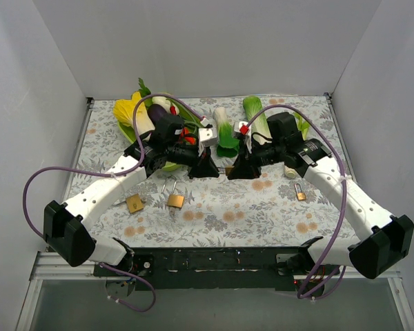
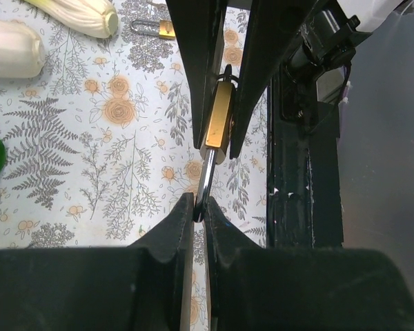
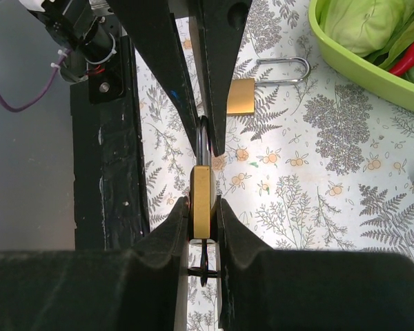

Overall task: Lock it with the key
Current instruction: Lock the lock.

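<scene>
A brass padlock (image 3: 203, 200) hangs above the floral cloth between both grippers. My right gripper (image 3: 203, 210) is shut on the padlock's brass body. A thin dark key with a ring (image 3: 205, 267) sticks out of the body's end on my right wrist's side. My left gripper (image 2: 200, 210) is shut on the silver shackle (image 2: 207, 176) at the other end of the padlock (image 2: 218, 121). In the top view the two grippers, left (image 1: 214, 169) and right (image 1: 231, 169), meet tip to tip at mid-table.
Three more brass padlocks lie on the cloth (image 1: 134, 203) (image 1: 174, 200) (image 1: 300, 193). A green tray (image 3: 372, 72) with vegetables stands at the back left, and more vegetables (image 1: 228, 131) lie along the back. The black base rail (image 2: 303, 172) runs along the near edge.
</scene>
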Motion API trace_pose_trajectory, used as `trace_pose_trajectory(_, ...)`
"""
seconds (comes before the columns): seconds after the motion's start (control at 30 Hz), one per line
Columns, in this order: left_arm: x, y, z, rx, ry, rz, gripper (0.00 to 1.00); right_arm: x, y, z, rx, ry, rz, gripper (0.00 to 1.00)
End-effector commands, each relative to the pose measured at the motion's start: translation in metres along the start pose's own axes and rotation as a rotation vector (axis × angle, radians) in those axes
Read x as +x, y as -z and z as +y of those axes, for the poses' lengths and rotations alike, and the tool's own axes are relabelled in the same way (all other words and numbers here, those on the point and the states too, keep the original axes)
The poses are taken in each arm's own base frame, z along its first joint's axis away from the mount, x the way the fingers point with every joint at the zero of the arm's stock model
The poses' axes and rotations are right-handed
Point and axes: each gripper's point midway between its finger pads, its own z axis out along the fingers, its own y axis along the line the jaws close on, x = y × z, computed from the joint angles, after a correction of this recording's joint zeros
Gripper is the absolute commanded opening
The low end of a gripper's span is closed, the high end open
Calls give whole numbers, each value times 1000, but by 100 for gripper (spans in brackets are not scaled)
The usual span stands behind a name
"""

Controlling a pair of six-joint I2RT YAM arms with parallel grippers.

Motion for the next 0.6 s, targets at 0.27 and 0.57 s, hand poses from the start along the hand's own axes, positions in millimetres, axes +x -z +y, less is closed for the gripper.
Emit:
trace_pose_trajectory(0.27,-49,-7,-33,139,-142,-166,0,-32,-18,3,-5,197,-118,1)
trace_pose_trajectory(0.57,-51,-8,-33,152,-141,-170,0,-32,-13,0,34,255,-113,1)
